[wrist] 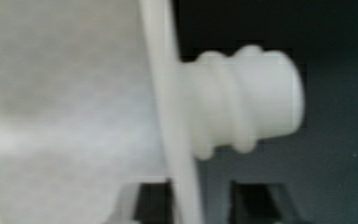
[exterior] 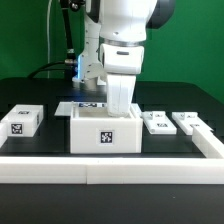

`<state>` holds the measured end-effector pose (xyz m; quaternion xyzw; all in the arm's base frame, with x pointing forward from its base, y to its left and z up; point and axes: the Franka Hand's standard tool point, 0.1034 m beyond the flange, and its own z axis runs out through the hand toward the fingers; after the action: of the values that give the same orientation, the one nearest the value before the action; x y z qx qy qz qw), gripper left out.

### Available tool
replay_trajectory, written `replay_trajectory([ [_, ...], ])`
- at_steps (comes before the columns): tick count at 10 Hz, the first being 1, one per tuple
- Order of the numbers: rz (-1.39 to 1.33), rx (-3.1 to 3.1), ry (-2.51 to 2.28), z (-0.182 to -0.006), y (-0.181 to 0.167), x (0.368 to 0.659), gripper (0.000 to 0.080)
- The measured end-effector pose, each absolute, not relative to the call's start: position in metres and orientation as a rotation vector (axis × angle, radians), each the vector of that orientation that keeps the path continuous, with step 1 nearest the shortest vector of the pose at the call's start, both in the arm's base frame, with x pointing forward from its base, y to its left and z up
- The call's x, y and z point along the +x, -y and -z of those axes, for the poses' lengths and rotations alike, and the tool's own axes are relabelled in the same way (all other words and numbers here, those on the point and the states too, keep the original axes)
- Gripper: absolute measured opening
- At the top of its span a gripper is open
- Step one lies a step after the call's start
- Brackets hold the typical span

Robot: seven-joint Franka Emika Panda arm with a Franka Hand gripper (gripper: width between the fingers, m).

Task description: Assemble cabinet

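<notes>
The cabinet [exterior: 105,135], a white box with a black-and-white tag on its front, stands at the middle of the table. My gripper [exterior: 120,104] reaches down into its open top from above. In the wrist view, a thin white wall of the cabinet [wrist: 172,110] runs edge-on between my two dark fingertips [wrist: 155,205], and a ribbed white knob [wrist: 247,100] sticks out from one side of it. The gripper [wrist: 202,205] straddles this wall. One finger lies against the wall and a dark gap shows between the wall and the other finger.
A small white cube with tags sits at the exterior view's left. Two flat white parts [exterior: 157,123] [exterior: 187,122] lie at the right. The marker board [exterior: 88,106] lies behind the cabinet. A white raised border [exterior: 110,166] runs along the front and right.
</notes>
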<state>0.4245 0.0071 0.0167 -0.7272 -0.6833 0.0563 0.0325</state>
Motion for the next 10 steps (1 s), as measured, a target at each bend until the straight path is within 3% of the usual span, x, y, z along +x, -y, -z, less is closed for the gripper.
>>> replay_trajectory([
  [1, -0.161, -2.244, 2.107, -0.018, -0.007, 0.427, 0.0045],
  [7, -0.156, -2.242, 2.113, -0.018, -0.007, 0.429, 0.0045],
  [10, -0.115, -2.199, 2.184, -0.017, -0.003, 0.459, 0.0045],
])
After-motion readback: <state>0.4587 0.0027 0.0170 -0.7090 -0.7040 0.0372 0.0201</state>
